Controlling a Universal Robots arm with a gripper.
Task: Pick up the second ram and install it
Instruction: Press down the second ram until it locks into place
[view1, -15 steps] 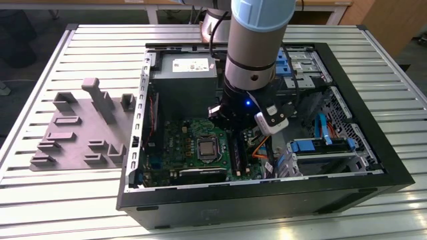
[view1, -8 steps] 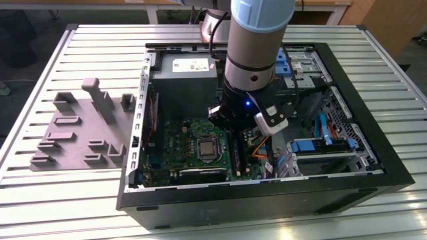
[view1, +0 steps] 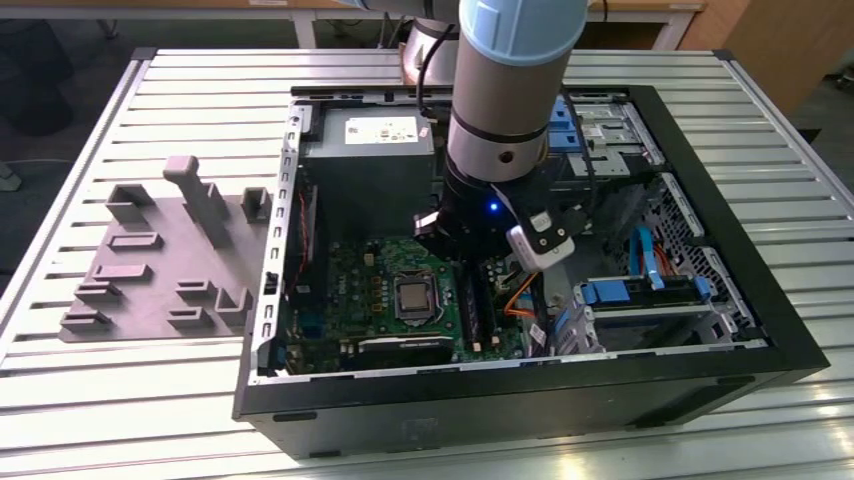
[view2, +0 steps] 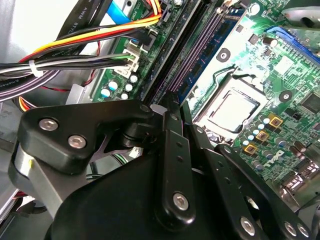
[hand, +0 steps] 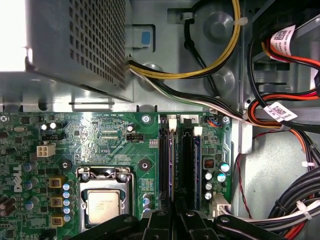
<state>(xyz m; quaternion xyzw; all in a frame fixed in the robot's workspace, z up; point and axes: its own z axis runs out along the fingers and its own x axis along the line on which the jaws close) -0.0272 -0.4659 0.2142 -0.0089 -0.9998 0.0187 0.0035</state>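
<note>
Item: open PC case (view1: 747, 330) on slatted bench (view1: 160, 400), centre of the exterior view. Arm (view1: 514, 80) reaches down into it over the motherboard (hand: 100, 135).

Hand (hand: 175, 222): low in the first wrist view, right above the black memory slots (hand: 165, 160), right of the CPU socket (hand: 102, 200). Clenched or released: clenched.

Ram (hand: 196, 155): blue-green stick on edge among those slots, mid-frame, just beyond the hand.

Grey fixture tray (view1: 160, 260): on the bench, left of the case.
</note>
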